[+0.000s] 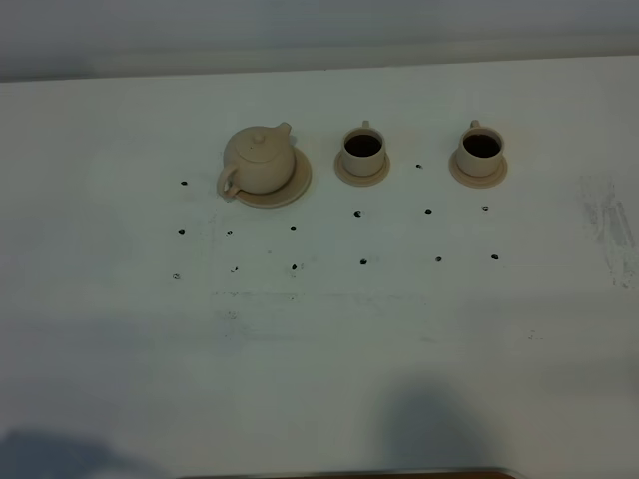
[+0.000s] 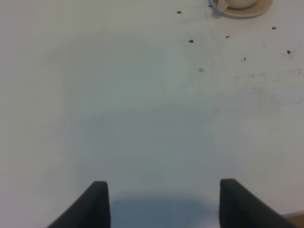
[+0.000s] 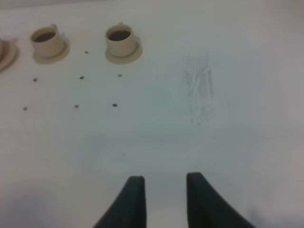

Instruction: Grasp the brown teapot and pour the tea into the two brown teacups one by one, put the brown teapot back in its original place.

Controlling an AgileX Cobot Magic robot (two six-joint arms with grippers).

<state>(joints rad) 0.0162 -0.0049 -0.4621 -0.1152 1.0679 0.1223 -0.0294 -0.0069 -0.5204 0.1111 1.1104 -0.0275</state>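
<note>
The brown teapot (image 1: 258, 160) stands upright, lid on, on its wide saucer, the original place (image 1: 295, 185), at the back left. Only a sliver of the pot (image 2: 237, 4) and its saucer (image 2: 247, 12) shows in the left wrist view. The two brown teacups (image 1: 364, 150) (image 1: 481, 150) stand on their saucers to its right, dark tea in both, and also show as cups (image 3: 47, 40) (image 3: 121, 40) in the right wrist view. My left gripper (image 2: 164, 190) hovers wide open over bare table, far from the pot. My right gripper (image 3: 164, 183) holds nothing, fingers drawn close with a narrow gap.
Small dark dots (image 1: 294, 228) mark the white table (image 1: 319, 339) in front of the tea set. A scuffed patch (image 1: 609, 225) lies at the right. The table's front edge (image 1: 399, 473) shows at the bottom, with arm shadows above it.
</note>
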